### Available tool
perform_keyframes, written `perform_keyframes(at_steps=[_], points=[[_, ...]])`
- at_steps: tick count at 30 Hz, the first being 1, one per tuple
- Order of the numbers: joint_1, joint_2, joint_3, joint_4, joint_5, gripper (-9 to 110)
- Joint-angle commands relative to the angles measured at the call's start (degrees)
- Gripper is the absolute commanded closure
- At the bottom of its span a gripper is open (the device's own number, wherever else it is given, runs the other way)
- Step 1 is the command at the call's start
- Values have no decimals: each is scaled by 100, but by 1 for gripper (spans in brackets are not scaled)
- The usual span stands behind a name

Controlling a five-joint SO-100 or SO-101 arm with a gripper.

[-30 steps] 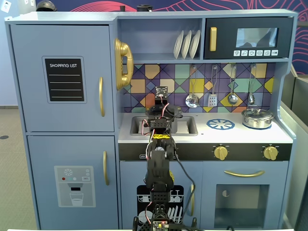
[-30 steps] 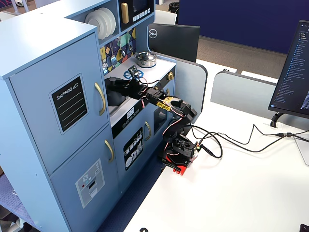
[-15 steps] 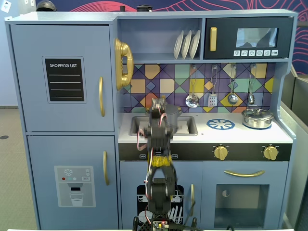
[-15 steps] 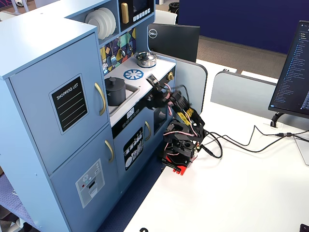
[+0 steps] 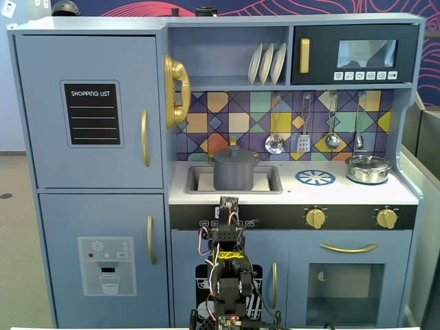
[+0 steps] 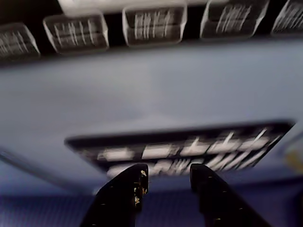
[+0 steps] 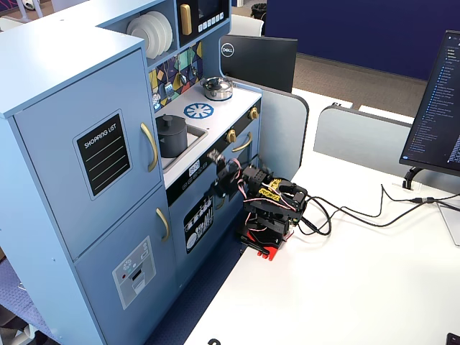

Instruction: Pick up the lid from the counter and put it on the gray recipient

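The lid (image 5: 235,155) already sat on the pot (image 5: 234,176) in the sink (image 5: 271,187), so the job looked done. The gripper (image 6: 166,174) was empty and slightly open, low by the cabinet front, probably tucked clear.

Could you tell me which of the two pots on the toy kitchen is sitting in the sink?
The dark gray pot, lid on, sits in the sink. The shiny silver pot stands on the counter's right end instead.

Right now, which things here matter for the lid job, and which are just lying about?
Job: lid, already sitting on the gray pot in the sink; gripper, empty.
Lying about: silver pot, plates, hanging utensils, burner print.
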Motion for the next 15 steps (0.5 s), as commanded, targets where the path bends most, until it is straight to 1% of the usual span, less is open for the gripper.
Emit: perform_keyframes(at_steps=[1,6,9,15], points=[[-132,264,26,738,475,101],[-62,308,26,2496,18,101],[-26,308,26,3313,70,101],[26,308,26,4148,-360,100]])
